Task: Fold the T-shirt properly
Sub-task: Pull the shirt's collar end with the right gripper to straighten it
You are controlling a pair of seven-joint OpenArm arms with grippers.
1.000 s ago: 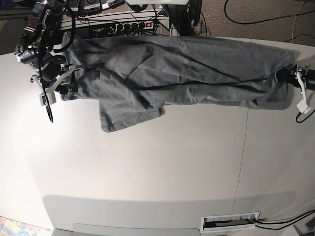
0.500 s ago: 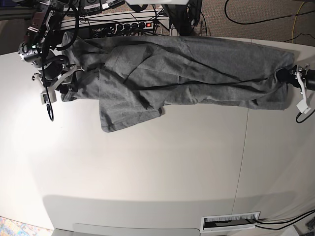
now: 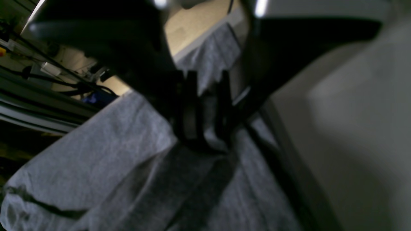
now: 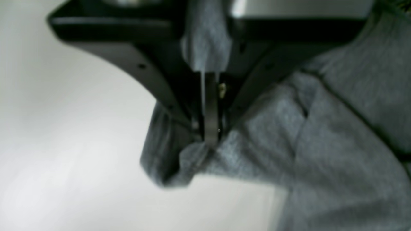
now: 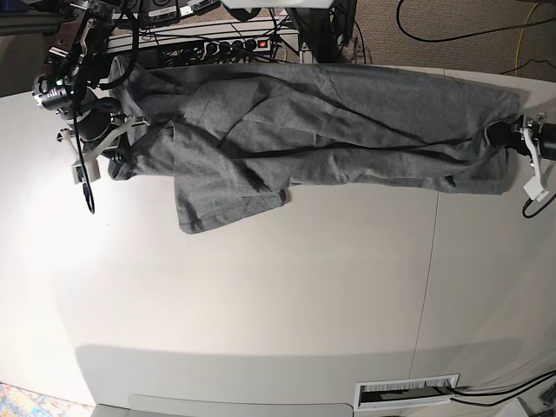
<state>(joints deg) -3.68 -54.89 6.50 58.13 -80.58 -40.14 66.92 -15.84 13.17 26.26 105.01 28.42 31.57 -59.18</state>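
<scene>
The heather-grey T-shirt [image 5: 330,122] lies stretched in a long wrinkled band across the far part of the white table [image 5: 261,295], with one sleeve flap hanging toward me [image 5: 217,204]. My right gripper [image 5: 117,143], at the left of the base view, is shut on the shirt's left end; the right wrist view shows the gripper [image 4: 208,131] pinching a bunched fold of cloth [image 4: 289,144]. My left gripper [image 5: 504,135], at the right of the base view, is part open around the shirt's right end; in the left wrist view the gripper [image 3: 205,128] holds the grey cloth [image 3: 112,154].
A power strip with a red switch [image 5: 252,43] and tangled cables lie just behind the table's far edge. A seam [image 5: 430,261] runs down the table on the right. A slotted vent [image 5: 407,393] sits at the near edge. Carpet [image 5: 452,35] lies beyond.
My right gripper has closed on the shirt's left end. The left arm and the shirt's right end have held still.
</scene>
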